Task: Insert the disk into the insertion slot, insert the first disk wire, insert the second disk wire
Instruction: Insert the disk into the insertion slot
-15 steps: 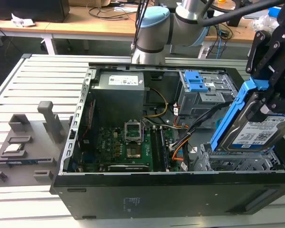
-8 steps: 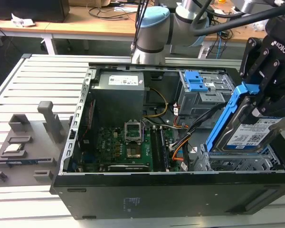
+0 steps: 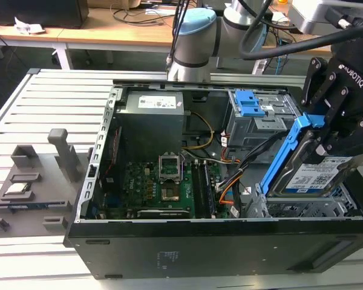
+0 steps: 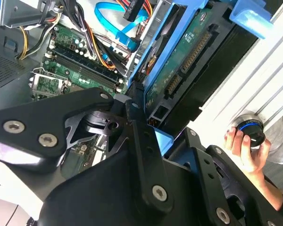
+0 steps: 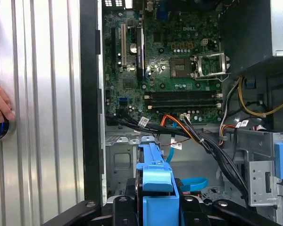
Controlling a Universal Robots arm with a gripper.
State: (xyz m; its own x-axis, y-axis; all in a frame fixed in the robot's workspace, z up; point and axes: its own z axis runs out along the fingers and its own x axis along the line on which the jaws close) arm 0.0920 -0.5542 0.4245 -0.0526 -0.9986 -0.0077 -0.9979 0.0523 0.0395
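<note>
My gripper (image 3: pixel 324 132) is shut on the disk (image 3: pixel 317 175), a silver drive with a white label in a bright blue frame (image 3: pixel 283 158). The disk hangs tilted, its lower end dipping into the insertion slot (image 3: pixel 290 209), the low perforated silver cage at the case's front corner on the exterior view's right. The second wrist view shows the disk's green underside (image 4: pixel 179 70) and connectors beside my black fingers (image 4: pixel 137 127). In the first wrist view the blue frame (image 5: pixel 155 175) sits over the slot (image 5: pixel 122 160). Loose cables (image 3: pixel 242 164) and a blue flat wire (image 5: pixel 194 182) lie beside the slot.
The open black computer case (image 3: pixel 169 248) holds a motherboard (image 3: pixel 157 181), a power supply (image 3: pixel 154 106) and a taller grey cage with a blue latch (image 3: pixel 257 118). A person's hand (image 4: pixel 243 146) rests on a round knob outside the case. A grey fixture (image 3: pixel 30 181) lies at the exterior view's left.
</note>
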